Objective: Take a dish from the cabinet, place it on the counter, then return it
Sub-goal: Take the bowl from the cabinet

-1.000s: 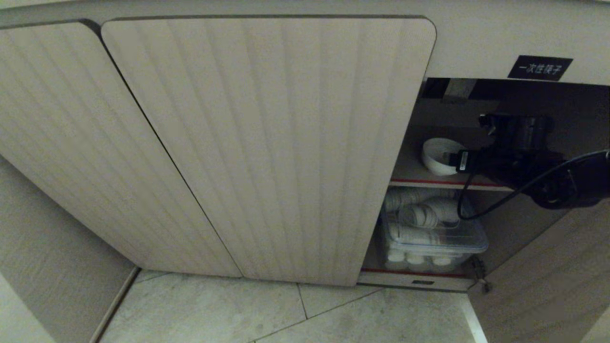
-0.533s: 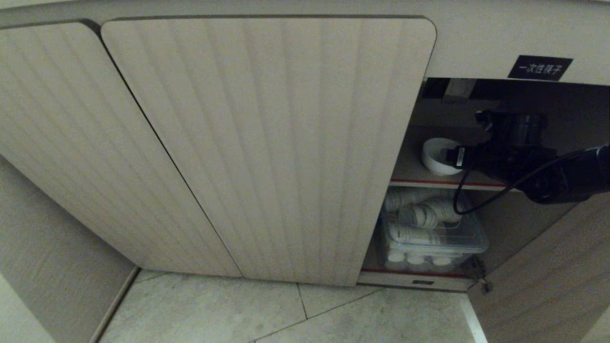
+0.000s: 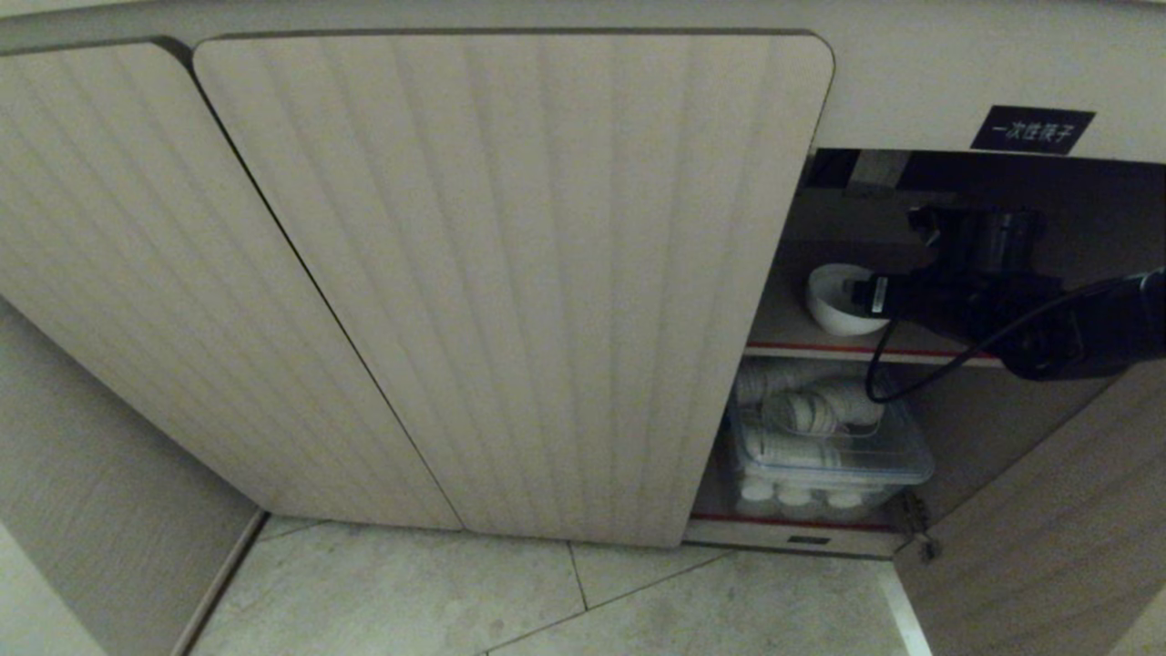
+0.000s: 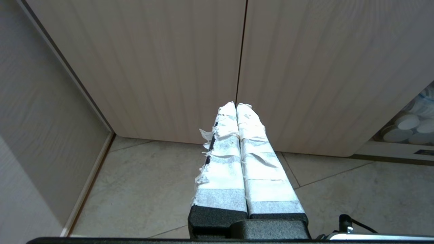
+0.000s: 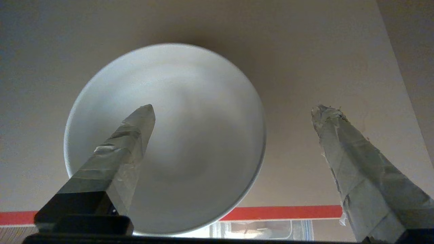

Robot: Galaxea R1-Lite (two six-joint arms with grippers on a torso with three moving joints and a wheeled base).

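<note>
**A:** What is in front of the robot?

**B:** A low beige cabinet with fluted doors. The doors on the left are closed; the compartment on the right stands open, which is why the shelves inside can be reached. A small black label sits above the opening.

**A:** Where is the dish?

**B:** The dish, a small white bowl, sits upright on the upper, red-edged shelf, near its front edge. Below it, on the cabinet's bottom shelf, a clear plastic box holds stacked ribbed white cups.

**A:** And the right hand?

**B:** The right hand is inside the open compartment, at the bowl. Its two taped fingers are spread wide apart. In the right wrist view, one finger shows over the bowl's hollow and the other out past the rim, so the bowl's wall lies between them. That looks like a line-up for pinching the rim, judging from the spacing. Nothing is gripped yet.

**A:** Is it touching the bowl?

**B:** I cannot tell whether the inner finger touches the ceramic.

**A:** And the left hand?

**B:** The left hand is parked low in front of the closed doors, above the tiled floor, its taped fingers pressed together on nothing.
</note>
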